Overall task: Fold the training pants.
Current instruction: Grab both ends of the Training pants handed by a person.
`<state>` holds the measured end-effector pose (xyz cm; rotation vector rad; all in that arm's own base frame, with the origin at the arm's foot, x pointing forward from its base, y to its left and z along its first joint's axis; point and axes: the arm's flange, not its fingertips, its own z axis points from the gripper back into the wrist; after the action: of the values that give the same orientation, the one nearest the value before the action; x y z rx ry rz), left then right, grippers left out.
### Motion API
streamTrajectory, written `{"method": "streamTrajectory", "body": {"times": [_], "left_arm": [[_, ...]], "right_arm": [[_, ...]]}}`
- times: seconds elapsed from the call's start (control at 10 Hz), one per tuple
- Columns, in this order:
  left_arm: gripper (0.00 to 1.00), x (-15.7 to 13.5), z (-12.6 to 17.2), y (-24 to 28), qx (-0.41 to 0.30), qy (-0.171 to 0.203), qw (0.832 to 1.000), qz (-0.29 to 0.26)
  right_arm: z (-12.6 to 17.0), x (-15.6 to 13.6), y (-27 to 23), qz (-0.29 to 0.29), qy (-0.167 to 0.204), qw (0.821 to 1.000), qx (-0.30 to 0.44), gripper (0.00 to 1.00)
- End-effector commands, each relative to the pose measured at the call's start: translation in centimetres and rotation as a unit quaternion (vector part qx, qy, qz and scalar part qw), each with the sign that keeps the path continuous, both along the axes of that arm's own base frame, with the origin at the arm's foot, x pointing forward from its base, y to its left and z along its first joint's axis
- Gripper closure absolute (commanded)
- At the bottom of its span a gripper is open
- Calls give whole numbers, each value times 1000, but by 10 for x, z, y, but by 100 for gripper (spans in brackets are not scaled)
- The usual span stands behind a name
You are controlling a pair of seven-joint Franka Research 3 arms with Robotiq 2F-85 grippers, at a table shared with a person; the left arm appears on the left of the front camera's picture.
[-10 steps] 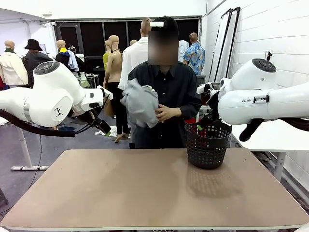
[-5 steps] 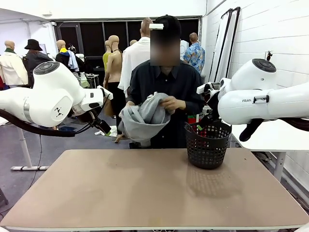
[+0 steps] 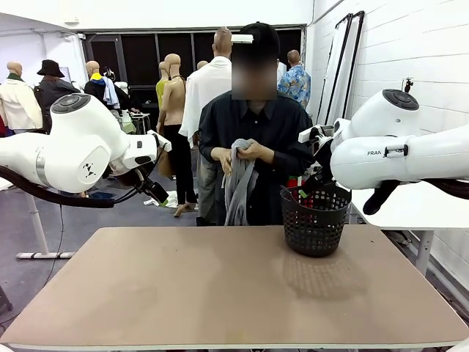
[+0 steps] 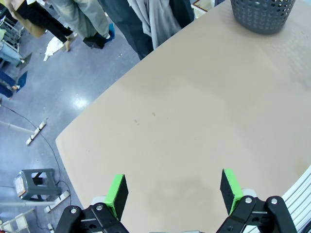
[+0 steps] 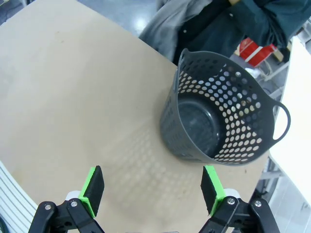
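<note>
**Person is holding the training pants up beyond the basket while both grippers are hanging wide open**

The black basket (image 3: 315,220) is standing upright on the table (image 3: 220,293), and everything here is placed from it. The training pants (image 3: 238,183) are hanging in the air to the left of the basket and farther from the robot than it, past the table edge that the basket is sitting near. They are drooping in a long, narrow, bunched grey bundle and are not touching the basket or the tabletop. The person (image 3: 253,125) is standing behind the basket and slightly to its left, facing the robot. The person's hands (image 3: 249,152) are gripping the top of the bundle close together at chest height, well above the basket's rim.

The left gripper (image 4: 173,175) is hovering over bare tabletop, well apart from the basket on its left and on the robot's side of it. Its jaws are spreading wide and its green pads (image 4: 116,190) are gripping nothing. From its wrist camera the basket is sitting at the far corner of the view, with the grey cloth hanging beside it.

The right gripper (image 5: 152,170) is hanging above the table just on the robot's side of the basket, looking down into the basket's open mouth. Its jaws are also standing fully apart, holding nothing and touching neither the basket nor the pants.
</note>
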<state>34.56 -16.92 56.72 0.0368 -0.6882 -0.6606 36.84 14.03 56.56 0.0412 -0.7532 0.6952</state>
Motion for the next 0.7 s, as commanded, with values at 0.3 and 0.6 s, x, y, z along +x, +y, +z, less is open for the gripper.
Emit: {"method": "streamTrajectory", "body": {"times": [0.3,0.6], "left_arm": [[0,1,0,1,3,0,1000,-3],[0,1,0,1,3,0,1000,-3]], "right_arm": [[0,0,-1,1,1,1000,2,0],[0,0,-1,1,1,1000,2,0]]}}
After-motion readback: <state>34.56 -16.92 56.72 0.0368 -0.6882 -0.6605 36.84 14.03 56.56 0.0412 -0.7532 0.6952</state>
